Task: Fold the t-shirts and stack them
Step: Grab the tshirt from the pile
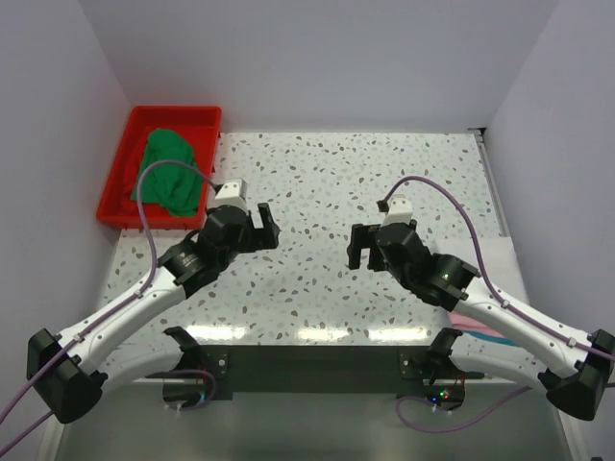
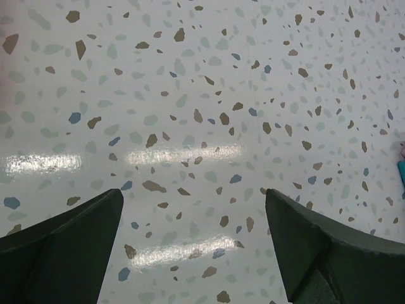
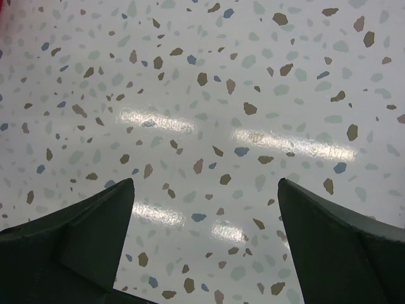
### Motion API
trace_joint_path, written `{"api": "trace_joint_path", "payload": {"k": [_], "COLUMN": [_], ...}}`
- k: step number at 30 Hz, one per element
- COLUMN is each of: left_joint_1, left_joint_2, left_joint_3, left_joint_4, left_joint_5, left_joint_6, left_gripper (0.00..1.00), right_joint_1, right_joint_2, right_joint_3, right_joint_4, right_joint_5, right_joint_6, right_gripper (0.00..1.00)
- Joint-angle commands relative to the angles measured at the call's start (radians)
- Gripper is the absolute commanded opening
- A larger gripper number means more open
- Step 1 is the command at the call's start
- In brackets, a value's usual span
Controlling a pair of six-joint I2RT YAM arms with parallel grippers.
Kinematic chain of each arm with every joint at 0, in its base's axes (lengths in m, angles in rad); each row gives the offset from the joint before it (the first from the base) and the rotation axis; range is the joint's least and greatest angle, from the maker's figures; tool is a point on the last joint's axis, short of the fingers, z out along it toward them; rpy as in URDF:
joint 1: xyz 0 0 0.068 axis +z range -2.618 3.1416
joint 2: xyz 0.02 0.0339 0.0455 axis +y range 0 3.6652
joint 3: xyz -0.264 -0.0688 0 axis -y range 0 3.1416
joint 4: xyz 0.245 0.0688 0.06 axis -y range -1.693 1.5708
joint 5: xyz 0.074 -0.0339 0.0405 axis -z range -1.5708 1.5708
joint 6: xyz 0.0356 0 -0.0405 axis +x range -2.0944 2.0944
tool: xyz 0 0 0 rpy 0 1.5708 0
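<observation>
A bright green t-shirt (image 1: 171,171) lies crumpled in the red plastic tray (image 1: 115,213) at the table's back left. Edges of a pink t-shirt (image 1: 473,324) and a teal t-shirt (image 1: 488,333) show at the near right, mostly hidden under my right arm. Slivers of them also show at the right edge of the left wrist view: pink (image 2: 402,149), teal (image 2: 401,171). My left gripper (image 1: 269,228) (image 2: 193,193) is open and empty above bare table, right of the tray. My right gripper (image 1: 354,247) (image 3: 205,182) is open and empty above bare table, facing the left one.
The speckled white table (image 1: 317,182) is walled at the back and on both sides. A pale flat thing (image 1: 502,254) lies at the right edge; I cannot tell what it is. A red corner of the tray (image 3: 2,2) shows in the right wrist view.
</observation>
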Motion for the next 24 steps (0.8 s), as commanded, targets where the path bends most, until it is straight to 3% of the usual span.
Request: {"api": "trace_joint_path", "payload": {"k": [1, 8, 11, 15, 24], "left_joint_1": [0.006, 0.014, 0.083, 0.332, 0.676], "left_joint_2": [-0.012, 0.049, 0.12, 0.218, 0.491], "left_joint_3": [0.04, 0.141, 0.251, 0.369, 0.518], "left_joint_4": [0.028, -0.002, -0.044, -0.065, -0.038], "left_joint_5": [-0.046, -0.121, -0.184, -0.186, -0.246], "left_joint_6": [-0.014, -0.02, -0.021, -0.02, -0.012], "left_gripper": [1.0, 1.0, 1.0, 0.99, 0.92], "right_joint_1": [0.0, 0.001, 0.001, 0.001, 0.001], "right_joint_2": [-0.006, 0.0, 0.023, 0.04, 0.056], "right_joint_3": [-0.001, -0.007, 0.005, 0.007, 0.017], "right_joint_4": [0.015, 0.007, 0.004, 0.015, 0.022], "right_joint_5": [-0.007, -0.041, -0.066, -0.101, -0.165], "right_joint_6": [-0.018, -0.052, -0.062, -0.069, -0.076], "right_gripper": [0.99, 0.99, 0.99, 0.99, 0.99]}}
